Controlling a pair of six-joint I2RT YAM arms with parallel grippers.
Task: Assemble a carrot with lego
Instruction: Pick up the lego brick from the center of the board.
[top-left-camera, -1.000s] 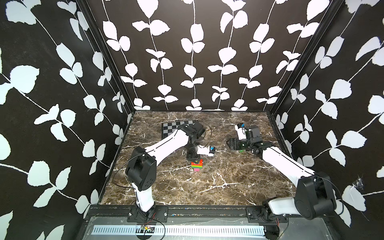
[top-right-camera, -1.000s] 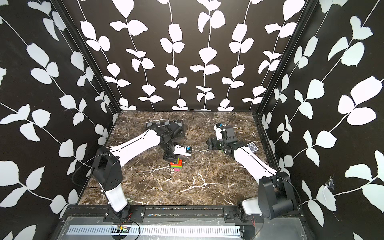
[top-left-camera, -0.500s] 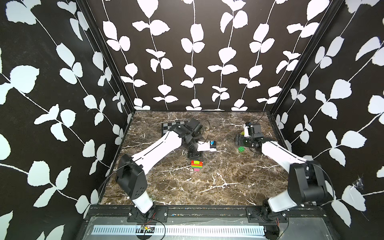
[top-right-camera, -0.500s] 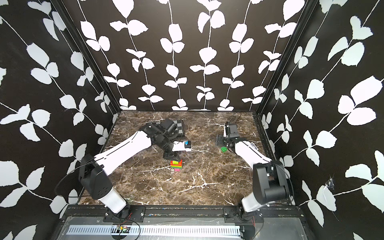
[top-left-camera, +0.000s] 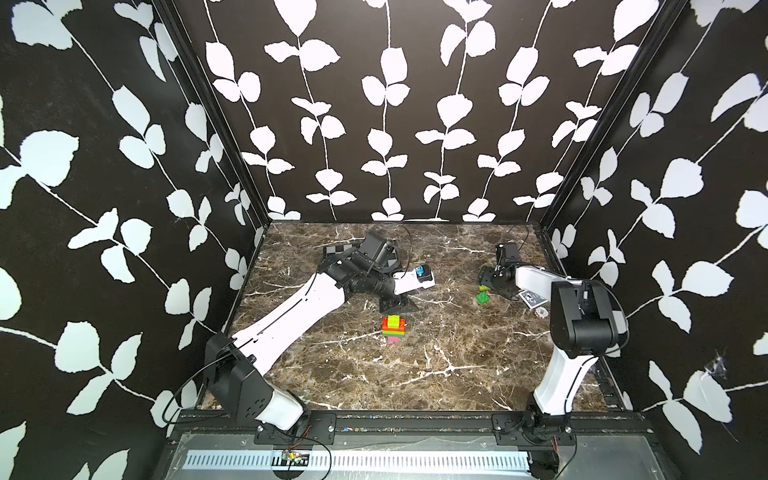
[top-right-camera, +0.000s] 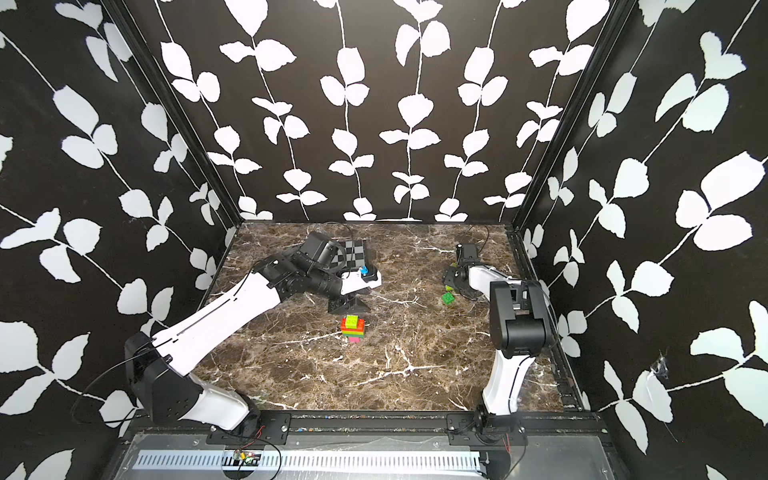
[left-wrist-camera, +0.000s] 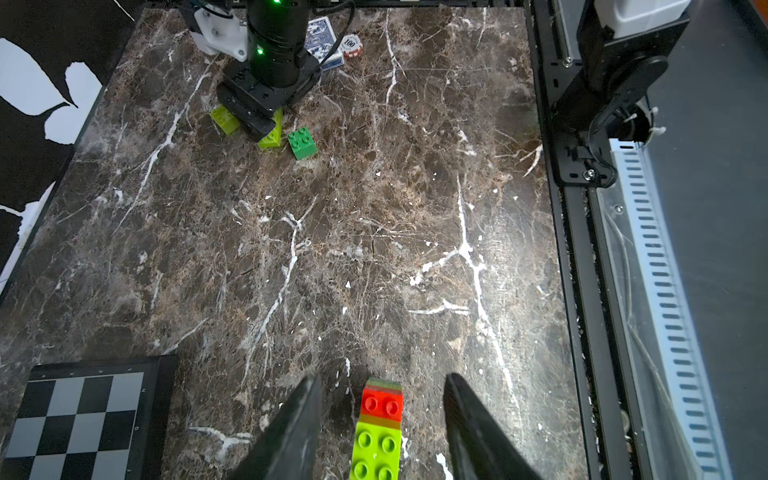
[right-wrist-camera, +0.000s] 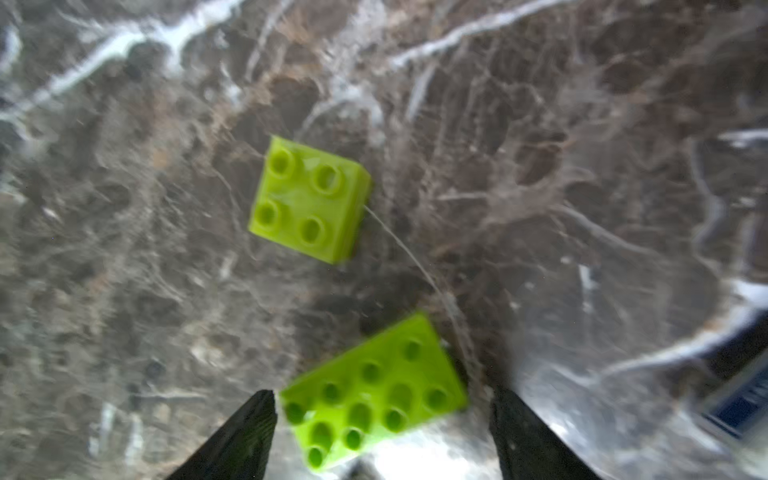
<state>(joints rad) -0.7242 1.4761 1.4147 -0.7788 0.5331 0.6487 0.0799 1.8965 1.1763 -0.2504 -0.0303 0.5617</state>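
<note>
the carrot (top-left-camera: 394, 328) stands upright mid-bench (top-left-camera: 436, 365), pink tip at the bottom and lime end on top. the left arm (top-left-camera: 291, 320) stretches high across the bench. the left gripper (left-wrist-camera: 381, 377) is well above the lime end, jaws apart, touching nothing. the right gripper (right-wrist-camera: 382, 395), jaws apart, points down astride a lime brick (right-wrist-camera: 374, 386).

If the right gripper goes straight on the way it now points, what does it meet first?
Probably the long lime brick, which lies between the open fingers of the right gripper, then the marble table under it. The square lime brick lies apart from it. Depth is unclear.
</note>
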